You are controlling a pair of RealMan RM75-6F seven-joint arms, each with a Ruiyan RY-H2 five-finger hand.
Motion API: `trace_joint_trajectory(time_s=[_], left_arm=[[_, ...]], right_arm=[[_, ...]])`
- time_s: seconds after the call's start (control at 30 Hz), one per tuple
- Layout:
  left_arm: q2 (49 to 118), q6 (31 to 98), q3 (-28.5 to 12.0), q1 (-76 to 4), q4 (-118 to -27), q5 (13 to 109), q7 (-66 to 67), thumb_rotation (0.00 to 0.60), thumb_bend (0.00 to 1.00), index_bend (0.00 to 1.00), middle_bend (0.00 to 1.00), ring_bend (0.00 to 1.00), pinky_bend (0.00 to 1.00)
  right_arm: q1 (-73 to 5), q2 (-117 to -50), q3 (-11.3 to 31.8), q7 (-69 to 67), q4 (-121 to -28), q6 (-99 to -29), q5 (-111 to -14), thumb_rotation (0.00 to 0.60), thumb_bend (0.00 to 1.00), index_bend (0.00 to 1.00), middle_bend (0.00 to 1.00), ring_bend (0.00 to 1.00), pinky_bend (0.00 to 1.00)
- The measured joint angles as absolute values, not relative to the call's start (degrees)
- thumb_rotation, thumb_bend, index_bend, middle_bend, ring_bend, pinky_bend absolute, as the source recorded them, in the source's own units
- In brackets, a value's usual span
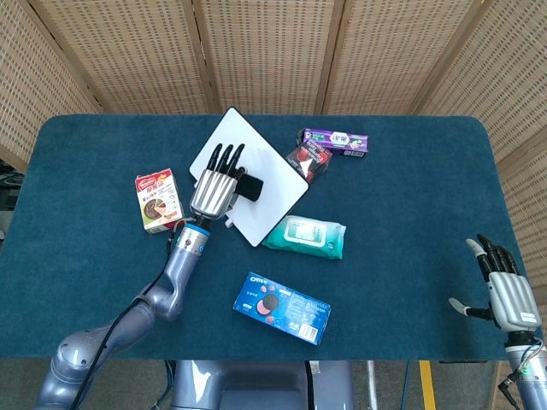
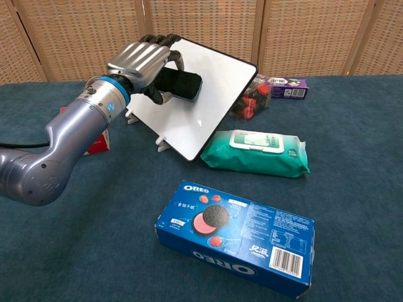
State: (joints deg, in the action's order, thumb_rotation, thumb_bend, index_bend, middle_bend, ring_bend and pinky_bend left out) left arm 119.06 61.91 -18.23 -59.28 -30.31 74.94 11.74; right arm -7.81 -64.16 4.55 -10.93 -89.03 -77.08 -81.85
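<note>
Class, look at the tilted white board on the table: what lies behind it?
Behind the white board, a red snack packet and a purple box partly show. Its stand feet peek out below; the rest of the support is hidden.

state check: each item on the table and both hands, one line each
whiteboard: propped tilted on its feet, surface blank
eraser: held in front of the whiteboard
left hand: grips the eraser
right hand: fingers apart, holds nothing
wipes pack: lying flat, lid closed
Oreo box: lying flat, closed
small biscuit box: lying on the table, closed
purple box: lying flat
</note>
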Motion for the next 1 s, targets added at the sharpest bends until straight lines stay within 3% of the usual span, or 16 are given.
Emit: trace_joint_trajectory(time_s=[1.0], left_arm=[[123.02, 58.67, -18.06, -61.56, -21.66, 73.76, 9.82, 0.600, 0.28, 0.38, 0.00, 0.00, 0.00]], right_arm=[[-7.91, -64.06, 4.44, -11.55, -88.98, -76.99, -82.08, 0.600, 0.05, 0.02, 0.00, 0.00, 0.00]])
